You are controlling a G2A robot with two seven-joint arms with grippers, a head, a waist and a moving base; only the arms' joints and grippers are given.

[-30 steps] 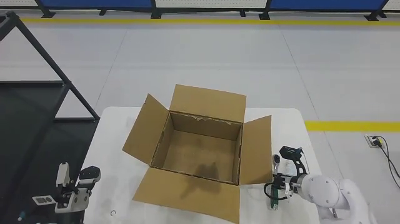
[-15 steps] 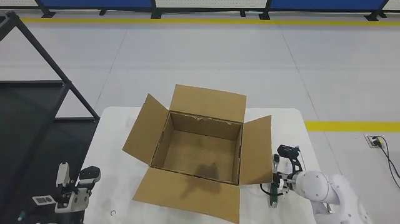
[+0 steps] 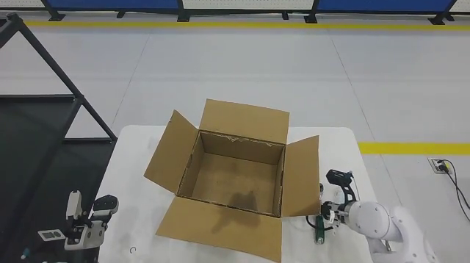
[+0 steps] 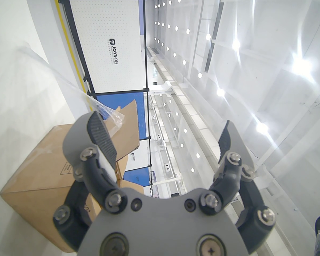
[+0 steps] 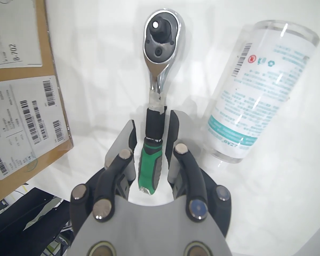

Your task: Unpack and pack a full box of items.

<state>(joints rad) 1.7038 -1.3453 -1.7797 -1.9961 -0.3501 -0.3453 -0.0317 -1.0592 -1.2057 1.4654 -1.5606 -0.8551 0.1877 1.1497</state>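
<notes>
An open cardboard box point(image 3: 243, 120) stands mid-table with its flaps spread and its inside bare. To its right a ratchet wrench point(image 5: 161, 54) with a green and black handle lies on the white table point(image 3: 132, 189). My right gripper point(image 5: 153, 125) is open, one finger on each side of the handle near its black collar, with small gaps showing. In the top view it sits low by the box's right flap point(image 3: 326, 215). A clear bottle point(image 5: 256, 91) with a white label lies beside the wrench. My left gripper point(image 4: 161, 121) is open, holds nothing and points upward off the table's left corner point(image 3: 88, 208).
The box's labelled side point(image 5: 21, 81) is close beside the wrench. A black metal frame point(image 3: 44, 65) stands left of the table. A strip of clear film point(image 4: 114, 115) hangs off a box flap point(image 4: 128, 131).
My right arm has shifted slightly left, toward the box, and settled lower over the wrench handle. The left arm and the box have not moved.
</notes>
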